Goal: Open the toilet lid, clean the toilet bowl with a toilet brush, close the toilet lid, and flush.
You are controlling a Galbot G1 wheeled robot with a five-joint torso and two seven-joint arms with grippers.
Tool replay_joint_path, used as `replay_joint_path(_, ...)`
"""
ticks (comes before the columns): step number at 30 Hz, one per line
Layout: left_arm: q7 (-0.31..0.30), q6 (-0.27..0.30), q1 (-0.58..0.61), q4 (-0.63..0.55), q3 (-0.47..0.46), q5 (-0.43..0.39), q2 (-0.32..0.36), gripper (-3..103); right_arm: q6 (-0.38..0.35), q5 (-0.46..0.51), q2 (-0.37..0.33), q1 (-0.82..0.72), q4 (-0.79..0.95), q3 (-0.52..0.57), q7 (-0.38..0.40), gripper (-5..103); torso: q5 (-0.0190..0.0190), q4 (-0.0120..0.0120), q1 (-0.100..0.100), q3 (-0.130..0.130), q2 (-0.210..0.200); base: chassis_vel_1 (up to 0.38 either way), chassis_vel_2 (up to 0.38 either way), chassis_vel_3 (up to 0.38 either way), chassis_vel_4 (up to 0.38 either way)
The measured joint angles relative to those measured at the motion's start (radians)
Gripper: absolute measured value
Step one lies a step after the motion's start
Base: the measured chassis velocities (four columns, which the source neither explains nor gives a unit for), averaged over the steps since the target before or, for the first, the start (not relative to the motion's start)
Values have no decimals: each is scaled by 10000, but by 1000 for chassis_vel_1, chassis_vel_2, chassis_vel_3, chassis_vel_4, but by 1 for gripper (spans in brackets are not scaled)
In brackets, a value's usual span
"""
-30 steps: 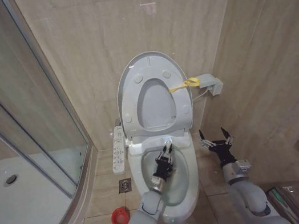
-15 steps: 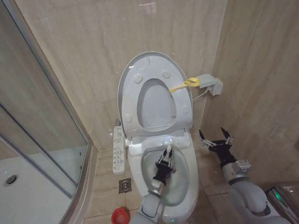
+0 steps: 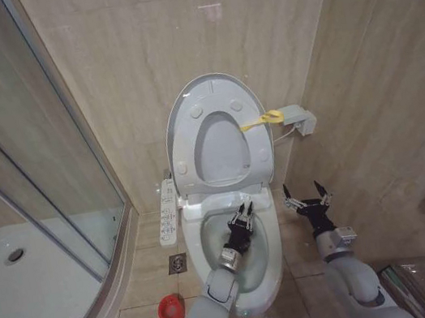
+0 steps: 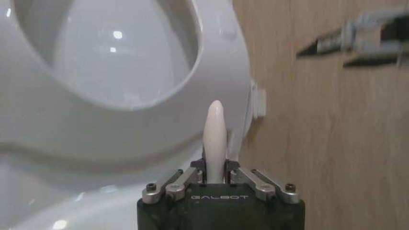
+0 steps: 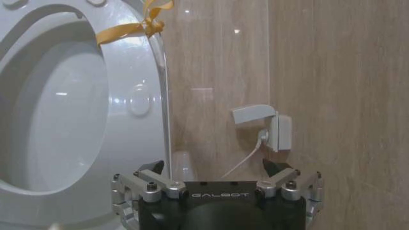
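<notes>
Lid (image 3: 216,129) upright against the wall, left gripper (image 3: 245,221) clamped on the brush (image 4: 215,136) handle over the open bowl (image 3: 274,267), inside its rim, right gripper (image 3: 305,199) spread open, idle over floor beside the bowl's edge.

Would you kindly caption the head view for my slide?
Left gripper holds the toilet brush over the toilet bowl, toilet lid raised.

The head camera looks forward and down from well above, taking in the whole bowl (image 3: 239,241), the raised lid (image 3: 217,129) and both arms. The left wrist camera sits close behind its tool (image 4: 216,179), facing the raised seat (right tool (image 4: 357,40) blurred beyond). The right wrist camera faces the lid (image 5: 83,110) and wall socket (image 5: 271,127), shared with the head view
</notes>
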Motion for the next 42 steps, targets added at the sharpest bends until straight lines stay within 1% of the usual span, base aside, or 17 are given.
replay_joint_path(1, 2, -31, -132, 166, -87, 17, 9, 19, 0, 0, 0, 0, 0, -1, 0, 100, 0, 0, 0, 0, 0, 0, 0, 0, 0)
replay_joint_path(3, -4, 5, -146, -55, -84, 6, 9, 19, 0, 0, 0, 0, 0, -1, 0, 100, 1, 0, 1, 1, 0, 0, 0, 0, 0)
replay_joint_path(6, -9, 86, -162, -773, 4, -19, -67, 19, 0, 0, 0, 0, 0, -1, 0, 100, 0, -3, 0, 0, 1, 0, 0, 0, 0)
replay_joint_path(9, 20, 102, -155, -947, 79, -20, -159, 19, 0, 0, 0, 0, 0, -1, 0, 100, -1, -4, 0, 0, 1, 0, 0, 0, 0)
replay_joint_path(11, 82, 10, -168, -545, 86, 37, -251, 19, 0, 0, 0, 0, -1, -1, 0, 100, -1, -4, 0, 0, 2, 0, 0, 0, 0)
replay_joint_path(12, 82, 10, -168, -545, 86, 37, -251, 19, 0, 0, 0, 0, -1, -1, 0, 100, -1, -4, 0, 0, 2, 0, 0, 0, 0)
replay_joint_path(16, 96, -157, -232, 365, -7, 94, -213, 19, 0, 0, -1, 0, 0, 0, 1, 100, -1, 1, -1, -1, 2, 0, 0, 0, 0)
replay_joint_path(19, 98, -160, -215, 391, -20, 93, -186, 19, 0, 0, 0, 0, 0, -1, -1, 100, 4, 4, 0, 1, 1, 0, 0, 0, 0)
replay_joint_path(25, 104, -136, -197, -371, 52, 59, -245, 19, 0, 0, 0, 0, 0, -1, 0, 100, -3, -5, -1, 0, 2, 0, 0, 0, 0)
replay_joint_path(27, 108, -136, -215, -367, 50, 59, -258, 19, 0, 0, 0, 0, 0, -1, 0, 100, -2, -5, -1, 0, 1, 0, 0, 0, 0)
replay_joint_path(29, 129, -149, -285, -176, 47, 60, -286, 19, 0, 0, 0, 0, 0, -1, 0, 100, -2, -4, -1, -1, 2, 0, 0, 0, 0)
replay_joint_path(31, 164, -259, -424, 472, -7, 84, -299, 19, 0, 0, 0, 0, 0, -1, -1, 100, -1, 1, -1, 0, 2, 0, 0, 0, 0)
replay_joint_path(35, 180, -318, -514, 896, -135, 171, -214, 19, 0, 0, 0, 0, 0, 0, 0, 100, 2, 2, 0, 1, 1, 0, 0, 0, 0)
replay_joint_path(37, 180, -321, -521, 877, -140, 175, -192, 19, 0, 0, 0, 0, 0, -1, 0, 100, 1, 0, 0, 0, 1, 0, 0, 0, 0)
replay_joint_path(38, 179, -321, -521, 798, -147, 173, -169, 19, 0, 0, 0, 0, 0, 0, 1, 100, -1, 0, 0, 0, 1, 0, 0, 0, 0)
replay_joint_path(40, 167, -308, -500, 264, -129, 134, -141, 19, -1, 0, 0, 0, 0, -1, -1, 100, 0, -1, 0, 0, 1, 0, 0, 0, 0)
replay_joint_path(42, 165, -305, -488, 85, -106, 122, -142, 19, -1, 0, 0, 0, -1, 0, 0, 100, -1, -3, -1, 0, 2, 0, 0, 0, 0)
